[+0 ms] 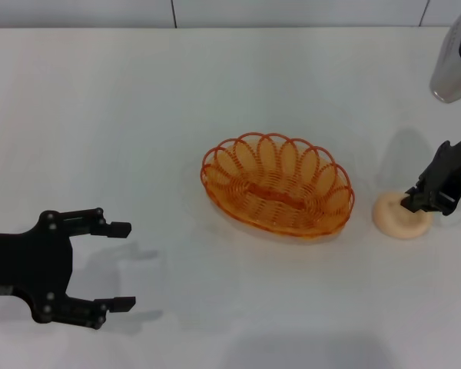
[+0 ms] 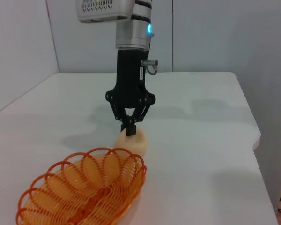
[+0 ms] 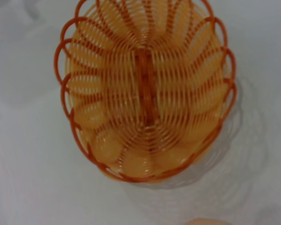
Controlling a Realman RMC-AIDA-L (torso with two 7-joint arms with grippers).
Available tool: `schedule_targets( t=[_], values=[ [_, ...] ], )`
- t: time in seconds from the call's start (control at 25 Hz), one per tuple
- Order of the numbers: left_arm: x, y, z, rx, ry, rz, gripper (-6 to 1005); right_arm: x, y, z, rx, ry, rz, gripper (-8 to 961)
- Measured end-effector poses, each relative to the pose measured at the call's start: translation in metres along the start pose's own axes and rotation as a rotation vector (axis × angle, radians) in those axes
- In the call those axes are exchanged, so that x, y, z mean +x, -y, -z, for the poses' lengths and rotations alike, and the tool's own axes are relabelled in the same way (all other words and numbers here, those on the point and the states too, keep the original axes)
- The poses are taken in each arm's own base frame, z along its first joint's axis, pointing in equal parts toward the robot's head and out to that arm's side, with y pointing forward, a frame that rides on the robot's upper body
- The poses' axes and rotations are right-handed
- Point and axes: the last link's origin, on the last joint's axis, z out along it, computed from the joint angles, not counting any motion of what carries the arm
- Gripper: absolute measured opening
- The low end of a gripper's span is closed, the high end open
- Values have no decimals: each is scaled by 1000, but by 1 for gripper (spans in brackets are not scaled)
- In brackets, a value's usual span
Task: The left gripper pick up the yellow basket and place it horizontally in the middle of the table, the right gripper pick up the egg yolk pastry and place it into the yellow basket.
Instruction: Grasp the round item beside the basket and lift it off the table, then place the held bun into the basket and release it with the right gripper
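The yellow basket [image 1: 276, 184] lies lengthwise across the middle of the white table [image 1: 138, 115], empty; it also shows in the left wrist view [image 2: 84, 192] and the right wrist view [image 3: 145, 89]. The egg yolk pastry [image 1: 396, 219] sits on the table just right of the basket, close to its rim [image 2: 136, 143]. My right gripper [image 1: 412, 204] comes down on the pastry's top with its fingertips closing on it [image 2: 129, 130]. My left gripper [image 1: 127, 265] is open and empty near the front left, well clear of the basket.
A silver-grey segment of the right arm [image 1: 453, 69] hangs over the far right of the table. The table's right edge [image 2: 253, 136] runs well beyond the pastry. A grey wall stands behind the table.
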Motion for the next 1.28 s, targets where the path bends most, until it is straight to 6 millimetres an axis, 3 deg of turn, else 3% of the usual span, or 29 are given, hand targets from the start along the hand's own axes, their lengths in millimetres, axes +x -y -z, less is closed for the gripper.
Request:
schedule_targets(
  t=[0.16, 0.36, 0.56, 0.84, 1.04, 1.28],
  values=[
    [0, 0, 0, 1, -1, -1, 875, -1, -1, 1, 2, 4, 7, 118],
    [0, 0, 0, 2, -5, -3, 875, -6, -2, 9, 8, 20, 25, 27],
    [0, 1, 2, 15, -9, 3, 875, -16, -5, 34, 26, 64, 53, 38],
    [0, 1, 3, 27, -13, 12, 875, -49, -24, 64, 11, 210, 148, 54],
    [-1, 1, 3, 29, -15, 14, 875, -74, -34, 48, -66, 366, 159, 66],
    [-1, 1, 7, 50, -21, 17, 875, -84, -39, 19, -88, 414, 150, 79]
  ],
)
